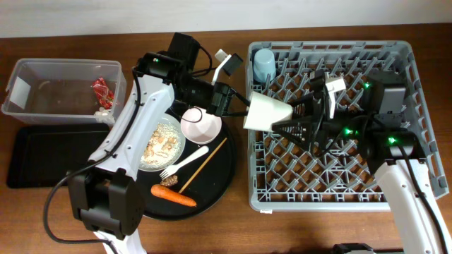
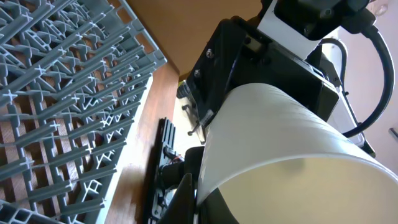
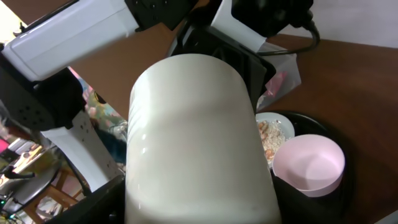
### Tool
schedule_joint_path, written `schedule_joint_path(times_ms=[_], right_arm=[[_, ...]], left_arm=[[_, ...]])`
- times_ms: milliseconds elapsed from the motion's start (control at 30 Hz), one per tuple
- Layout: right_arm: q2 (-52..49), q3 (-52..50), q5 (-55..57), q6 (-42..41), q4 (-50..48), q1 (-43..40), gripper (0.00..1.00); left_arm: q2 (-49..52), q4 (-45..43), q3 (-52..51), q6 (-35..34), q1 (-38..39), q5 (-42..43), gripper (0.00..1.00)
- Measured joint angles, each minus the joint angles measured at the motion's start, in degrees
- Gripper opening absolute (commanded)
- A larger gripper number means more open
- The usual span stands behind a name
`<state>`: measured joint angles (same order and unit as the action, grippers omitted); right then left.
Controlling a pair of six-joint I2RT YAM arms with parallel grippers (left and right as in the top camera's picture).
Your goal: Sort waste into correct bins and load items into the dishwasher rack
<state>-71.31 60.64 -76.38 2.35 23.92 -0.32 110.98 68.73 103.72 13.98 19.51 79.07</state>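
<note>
The cream cup [image 1: 268,111] lies on its side in the air over the left edge of the grey dishwasher rack [image 1: 339,176]. My left gripper [image 1: 236,106] is shut on its rim [image 2: 280,143]. My right gripper [image 1: 296,118] is closing around its base end, and the cup fills the right wrist view [image 3: 193,137]. A light-blue cup [image 1: 264,65] stands in the rack's far left corner. The pink bowl [image 1: 200,125], the plate with beige scraps [image 1: 162,144], the white fork [image 1: 182,164], the chopstick [image 1: 205,164] and the carrot [image 1: 174,194] lie on the round black tray [image 1: 222,180].
The clear box [image 1: 28,85] at the far left holds a red wrapper [image 1: 103,89]. The shallow black tray [image 1: 35,159] lies in front of it. My left arm reaches across the round tray.
</note>
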Motion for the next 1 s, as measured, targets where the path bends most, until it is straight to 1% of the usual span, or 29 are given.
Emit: schedule_joint_path(times_ms=[33, 67, 100, 133, 167, 200, 300, 367, 400, 467, 500, 567, 600, 633, 700, 800, 900, 1000], right_arm=[[0.0, 0.0, 0.0, 0.0, 0.0, 0.0, 0.61], [0.0, 0.0, -0.1, -0.2, 0.0, 0.0, 0.61], [0.0, 0.0, -0.1, -0.4, 0.0, 0.0, 0.59], [0.0, 0.0, 0.0, -0.4, -0.1, 0.0, 0.57], [0.0, 0.0, 0.0, -0.4, -0.2, 0.0, 0.57], [0.0, 0.0, 0.1, -0.4, -0.2, 0.0, 0.52], [0.0, 0.0, 1.6, -0.3, -0.1, 0.0, 0.45], [-0.2, 0.0, 3.3, -0.5, 1.0, -0.1, 0.39], [-0.2, 0.0, 4.4, -0.7, 2.7, -0.1, 0.37], [0.2, 0.1, 7.4, -1.1, 6.5, 0.1, 0.30], [0.2, 0.1, 9.1, -1.3, 7.0, 0.1, 0.25], [0.2, 0.1, 13.5, -3.0, 7.3, 0.1, 0.24], [0.2, 0.4, 16.3, -3.6, 7.5, 0.1, 0.22], [0.1, 1.2, 18.8, -3.9, 8.6, 0.1, 0.20], [0.1, 6.4, 28.9, -4.2, 12.3, 0.1, 0.20], [-0.3, 11.3, 38.3, -3.7, 14.9, 0.1, 0.19], [-4.7, 14.8, 48.0, -2.2, 16.1, 1.0, 0.19], [-12.2, 17.3, 56.6, -0.7, 16.6, 5.4, 0.19]], left_arm=[[0.0, 0.0, 0.0, 0.0, 0.0, 0.0, 0.03], [0.0, 0.0, 0.0, 0.0, 0.0, 0.0, 0.07], [0.0, 0.0, 0.0, 0.0, 0.0, 0.0, 0.16], [0.0, 0.0, 0.0, 0.2, 0.0, -0.6, 0.23], [0.0, 0.2, 0.0, 0.0, 0.0, -1.7, 0.27], [0.0, 0.2, 0.0, 0.2, 0.0, -3.0, 0.31], [-0.1, 0.5, 0.0, -0.3, 0.3, -9.1, 0.31], [-0.7, 0.8, 0.1, -1.9, 0.3, -16.6, 0.31], [-0.9, 1.1, 0.1, -4.1, 0.3, -23.7, 0.31], [-0.8, 2.6, 0.1, -8.5, -0.6, -35.5, 0.31], [-0.8, 3.5, 0.1, -10.4, -1.7, -39.8, 0.31], [-0.8, 5.4, 0.1, -12.4, -4.8, -45.9, 0.31], [-0.8, 6.4, 0.1, -13.6, -7.5, -49.5, 0.31], [-0.8, 7.4, 0.1, -14.5, -9.3, -52.0, 0.31], [-0.8, 9.3, 0.1, -16.1, -11.9, -57.3, 0.31], [-0.8, 10.8, 0.1, -17.8, -14.6, -63.2, 0.31], [-0.8, 10.8, 0.1, -19.5, -15.4, -67.0, 0.31], [-0.8, 10.8, 0.1, -19.7, -15.4, -67.8, 0.31]])
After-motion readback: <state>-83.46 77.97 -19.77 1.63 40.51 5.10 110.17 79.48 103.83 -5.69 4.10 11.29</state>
